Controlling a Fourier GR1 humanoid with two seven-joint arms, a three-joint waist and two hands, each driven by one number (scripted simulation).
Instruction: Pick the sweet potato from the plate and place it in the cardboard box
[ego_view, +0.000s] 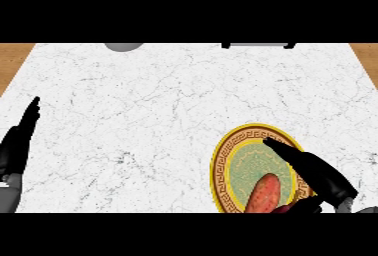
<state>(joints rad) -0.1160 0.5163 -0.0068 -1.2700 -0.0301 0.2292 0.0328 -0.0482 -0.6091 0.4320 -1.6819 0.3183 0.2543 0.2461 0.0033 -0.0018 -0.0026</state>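
Note:
An orange-red sweet potato (264, 194) lies on the near part of a round plate (226, 159) with a yellow patterned rim and green centre, at the lower right. My right hand (319, 175) reaches over the plate's right side, fingers straight and pointing up-left, thumb low beside the potato's near end; it is open and holds nothing. My left hand (21, 137) rests at the left edge, fingers straight and pointing up. No cardboard box shows in the view.
The white marble counter (162, 115) fills the view, with wood strips at both far corners. A grey rounded object (124, 46) and a dark flat object (255, 45) sit at the far edge.

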